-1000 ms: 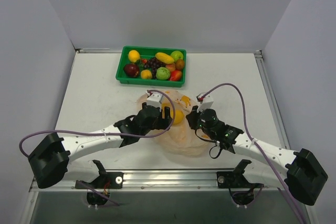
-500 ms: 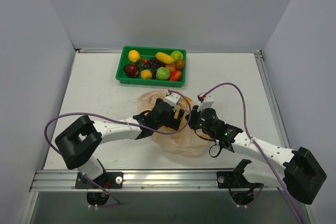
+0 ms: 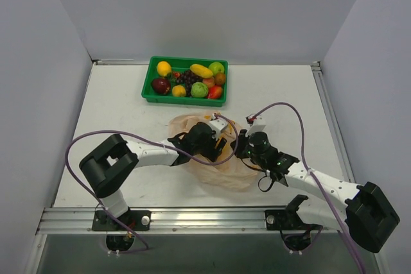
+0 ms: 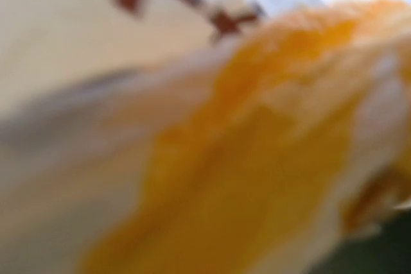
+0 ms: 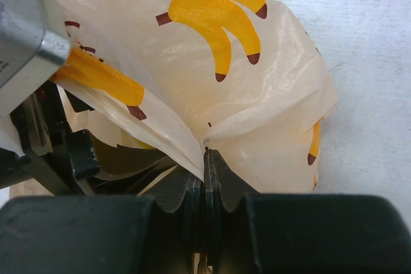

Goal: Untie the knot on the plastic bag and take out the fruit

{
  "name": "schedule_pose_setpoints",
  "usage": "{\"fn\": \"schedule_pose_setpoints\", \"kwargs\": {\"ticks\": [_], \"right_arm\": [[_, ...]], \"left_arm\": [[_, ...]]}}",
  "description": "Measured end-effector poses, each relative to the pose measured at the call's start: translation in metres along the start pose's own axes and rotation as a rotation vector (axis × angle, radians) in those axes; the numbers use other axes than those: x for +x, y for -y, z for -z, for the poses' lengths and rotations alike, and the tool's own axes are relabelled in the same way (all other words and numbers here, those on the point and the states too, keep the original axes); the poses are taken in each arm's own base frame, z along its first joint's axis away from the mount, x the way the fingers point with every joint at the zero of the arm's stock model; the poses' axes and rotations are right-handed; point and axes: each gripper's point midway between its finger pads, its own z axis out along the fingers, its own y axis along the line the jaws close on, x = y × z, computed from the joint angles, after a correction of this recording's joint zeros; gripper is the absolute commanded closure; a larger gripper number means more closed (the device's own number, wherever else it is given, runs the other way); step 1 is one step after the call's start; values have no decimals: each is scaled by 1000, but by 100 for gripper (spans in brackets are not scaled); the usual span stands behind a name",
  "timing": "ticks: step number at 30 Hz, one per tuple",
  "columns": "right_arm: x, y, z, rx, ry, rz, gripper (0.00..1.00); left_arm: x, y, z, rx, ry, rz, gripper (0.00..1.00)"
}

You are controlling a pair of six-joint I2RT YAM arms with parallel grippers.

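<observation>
Quick read on your grip: your right gripper (image 5: 207,158) is closed all the way, pads pinched flat on a thin fold of the plastic bag (image 5: 263,94), right where the film bunches into an edge. A yellow banana print (image 5: 215,14) sits on the sheet above the pinch. A yellowish fruit (image 5: 122,153) shows dimly through the film, off to the left of your fingers.

In the top view the plastic bag (image 3: 221,174) lies crumpled on the table (image 3: 115,126), on the near side of the green tray (image 3: 146,88) of toy fruit and apart from it. Both your grippers meet at the bag's upper part. The left gripper (image 3: 219,147) is in on the left side, with the right gripper (image 3: 241,148) just beside it.

Your left wrist camera is no help. Plastic is pressed up against the lens and it's all orange-and-cream blur, so I can't tell whether the left fingers are open or holding anything.
</observation>
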Motion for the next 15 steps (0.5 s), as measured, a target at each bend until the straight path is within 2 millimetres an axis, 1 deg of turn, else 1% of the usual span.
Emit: {"fn": "schedule_pose_setpoints", "kwargs": {"ticks": [1, 3, 5, 7, 9, 12, 15], "right_arm": [[0, 2, 0, 4, 1, -3, 100], [-1, 4, 0, 9, 3, -6, 100], [-2, 6, 0, 13, 8, -8, 100], [-5, 8, 1, 19, 16, -12, 100], [-7, 11, 1, 27, 22, -16, 100], [-9, 18, 1, 51, 28, -17, 100], [-9, 30, 1, 98, 26, -14, 100]], "left_arm": [[0, 0, 0, 2, 0, -4, 52], [-2, 1, 1, 6, 4, -9, 59], [-8, 2, 7, 12, 23, -9, 68], [-20, 5, 18, 27, 59, -7, 71], [-37, 9, 34, 49, 111, -2, 71], [-67, 17, 64, 97, 204, 7, 71], [-92, 28, 96, 162, 282, 13, 71]]}}
